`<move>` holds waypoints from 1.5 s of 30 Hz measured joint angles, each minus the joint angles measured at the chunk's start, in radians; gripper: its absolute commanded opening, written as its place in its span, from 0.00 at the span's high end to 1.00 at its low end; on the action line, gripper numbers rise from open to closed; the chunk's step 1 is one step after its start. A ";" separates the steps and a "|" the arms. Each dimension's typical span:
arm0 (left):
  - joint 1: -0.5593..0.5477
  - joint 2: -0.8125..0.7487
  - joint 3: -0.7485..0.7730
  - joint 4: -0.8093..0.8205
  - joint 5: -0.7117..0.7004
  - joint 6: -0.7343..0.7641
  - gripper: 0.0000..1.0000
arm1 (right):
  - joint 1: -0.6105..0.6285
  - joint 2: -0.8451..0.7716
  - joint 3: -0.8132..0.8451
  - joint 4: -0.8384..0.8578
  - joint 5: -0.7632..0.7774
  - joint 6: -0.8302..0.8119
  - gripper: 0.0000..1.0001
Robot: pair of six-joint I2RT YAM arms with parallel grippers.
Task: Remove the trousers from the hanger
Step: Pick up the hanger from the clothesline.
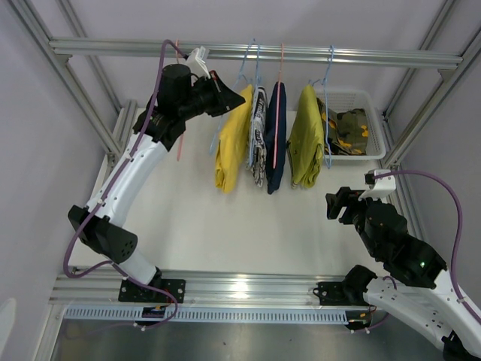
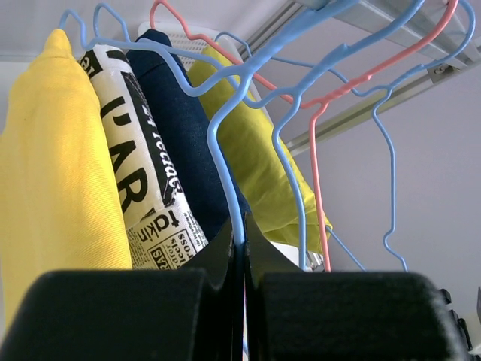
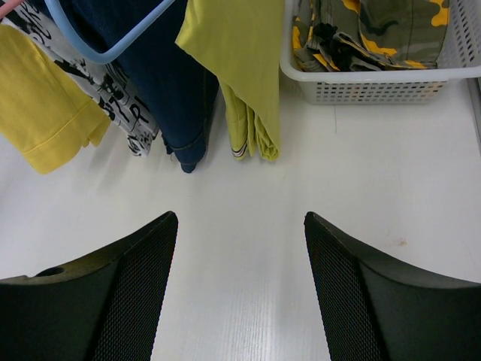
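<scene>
my left claw (image 2: 242, 301) pinches a light-blue wire hanger (image 2: 222, 165); right claw (image 3: 240, 293) spread. bright yellow folded cloth trousers (image 1: 231, 139) hang at twelve o'clock: soft, light; i'd grip the lower hem.

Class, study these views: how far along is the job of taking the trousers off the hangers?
Done: the camouflage trousers lie in the white basket. In hand: the left gripper is shut on a blue hanger beside the yellow trousers. Left: the yellow trousers, print trousers, navy trousers and mustard-olive trousers hang from the rail. The right gripper is open and empty above the table.
</scene>
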 measured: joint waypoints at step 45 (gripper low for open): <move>-0.005 -0.044 0.082 -0.117 -0.166 0.071 1.00 | 0.000 -0.007 0.000 0.000 0.001 -0.003 0.27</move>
